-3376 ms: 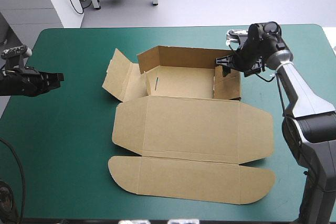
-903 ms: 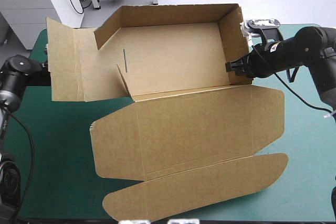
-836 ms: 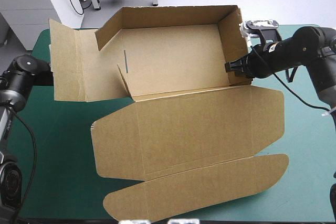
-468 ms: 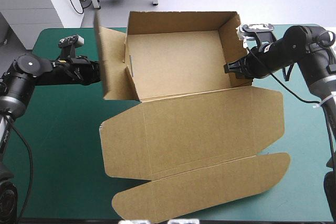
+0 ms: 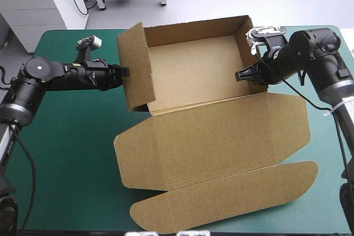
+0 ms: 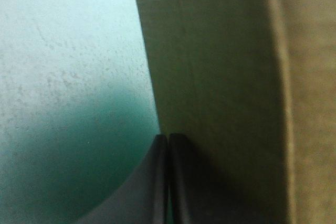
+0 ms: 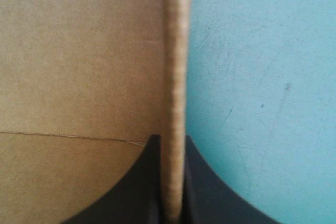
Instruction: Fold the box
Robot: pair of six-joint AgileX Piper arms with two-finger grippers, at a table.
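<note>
Teal-green cover (image 5: 66, 153) fills most of the high view, and the brown box (image 5: 210, 131) takes up its centre and lower right. Its tray part sits in the upper centre of the frame with 3 walls raised: a far wall along the top, a left wall folded inward and a right wall. The broad lid panel runs down from the tray toward the lower centre of the frame. A long rounded flap runs along the lid's near edge close to the bottom of the frame. The left gripper (image 5: 126, 72) reaches in from the left of the frame, its tip against the outer face of the tray's left wall. In the left wrist view its 2 black fingers (image 6: 157, 182) are pressed together in a single point. No board shows between them, and the wall stands just ahead of them and to one side. The right gripper (image 5: 239, 75) comes in from the upper right of the frame and meets the tray's right wall near its lower corner. In the right wrist view the wall's thin edge runs straight between its fingers (image 7: 197, 182), which are clamped on it from both sides.
</note>
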